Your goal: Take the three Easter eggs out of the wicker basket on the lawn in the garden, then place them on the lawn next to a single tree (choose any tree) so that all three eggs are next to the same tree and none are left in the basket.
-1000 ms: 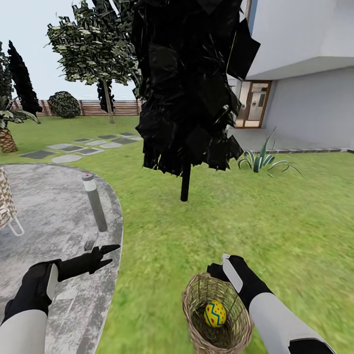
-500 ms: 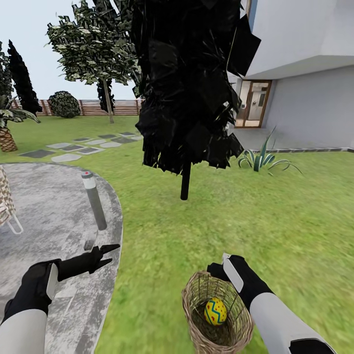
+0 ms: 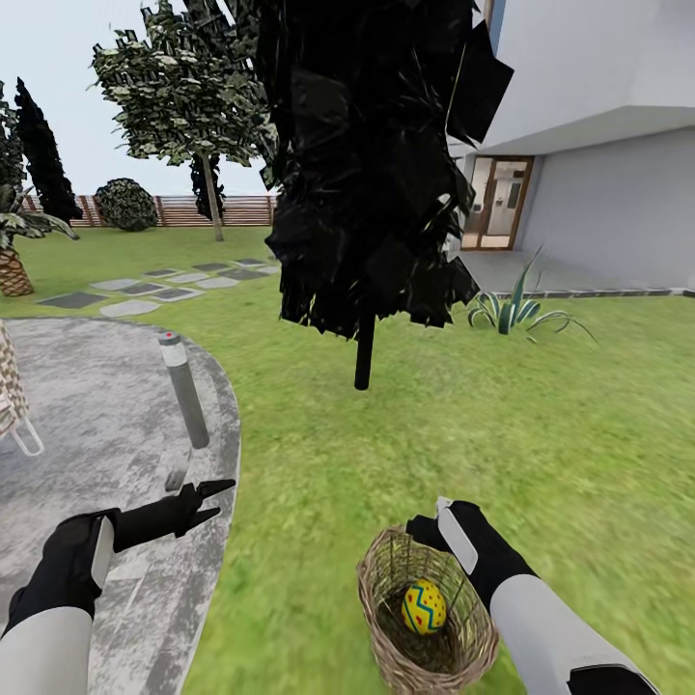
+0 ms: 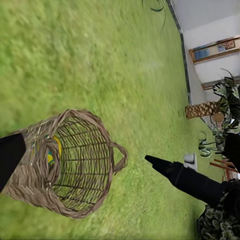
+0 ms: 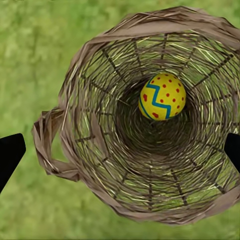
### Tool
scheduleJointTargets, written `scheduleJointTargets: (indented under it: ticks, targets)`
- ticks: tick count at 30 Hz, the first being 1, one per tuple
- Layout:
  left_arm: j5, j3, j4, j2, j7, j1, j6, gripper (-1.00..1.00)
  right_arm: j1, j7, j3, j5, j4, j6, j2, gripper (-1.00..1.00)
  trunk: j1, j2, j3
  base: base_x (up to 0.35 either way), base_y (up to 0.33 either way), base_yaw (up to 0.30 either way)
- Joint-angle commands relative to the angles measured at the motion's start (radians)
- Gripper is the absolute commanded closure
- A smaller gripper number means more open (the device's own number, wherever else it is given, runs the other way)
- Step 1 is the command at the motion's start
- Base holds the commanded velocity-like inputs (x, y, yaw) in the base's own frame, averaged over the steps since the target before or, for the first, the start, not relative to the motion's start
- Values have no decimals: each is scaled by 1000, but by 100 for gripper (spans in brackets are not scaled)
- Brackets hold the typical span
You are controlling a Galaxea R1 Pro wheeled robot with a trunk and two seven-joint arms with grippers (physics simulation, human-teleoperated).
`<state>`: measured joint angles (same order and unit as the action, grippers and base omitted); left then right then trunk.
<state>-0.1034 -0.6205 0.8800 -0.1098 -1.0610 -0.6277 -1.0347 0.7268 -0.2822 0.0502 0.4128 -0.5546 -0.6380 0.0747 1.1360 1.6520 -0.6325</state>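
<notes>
Right arm: bent in from the low right of the head view, white sleeve and black wrist reaching toward the basket.
Right gripper [image 5: 120, 150]: it hangs right over the open top of the basket and looks straight down into it. Its two black fingertips [image 5: 10, 152] are spread wide, one past each side of the rim, holding nothing.
Basket [image 3: 386, 627]: small, round, brown and woven, standing upright on the grass just in front of the robot. A little loop handle sticks out at the rim.
Egg [image 3: 424, 606]: one yellow egg with a blue zigzag and red dots lies at the bottom of the basket.
Left arm: stretched forward on the low left, over the grey paved patch [image 3: 87, 415], well apart from the basket.
Left gripper [image 3: 208, 502]: black and pointy, aimed toward the grass. Its fingers are spread apart and hold nothing.
Lawn [image 3: 541, 405]: bright green grass all around the basket.
Post [image 3: 183, 391]: a short grey post leans at the edge of the paving.
Black tree [image 3: 372, 164]: thin dark trunk, black leaves, standing on the lawn beyond the basket.
Grey tree [image 3: 183, 87]: pale thin trunk, farther back on the left.
House [image 3: 598, 145]: grey walls and a glass door, far back on the right.
</notes>
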Motion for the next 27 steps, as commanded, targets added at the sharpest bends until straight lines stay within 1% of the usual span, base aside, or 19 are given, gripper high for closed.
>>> scheduleJointTargets:
  ticks: [1,15,22,27]
  targets:
    - [-10,-3,1,1,-10,-1,-7,-100,0,-9,5,11,-3,-2,-1,-100,4,8,-4,0,0,0]
    - [-10,-2,1,1,-9,-1,-7,-100,0,-9,-6,12,-5,1,-3,-100,58,106,-48,0,0,0]
    - [-10,-1,1,1,-9,-1,-7,-100,0,-11,-10,20,-5,5,-3,-100,84,155,-70,0,0,0]
    - [-10,-1,1,1,-9,-1,-6,-100,0,-11,-10,24,-2,55,-4,-100,104,190,-86,0,0,0]
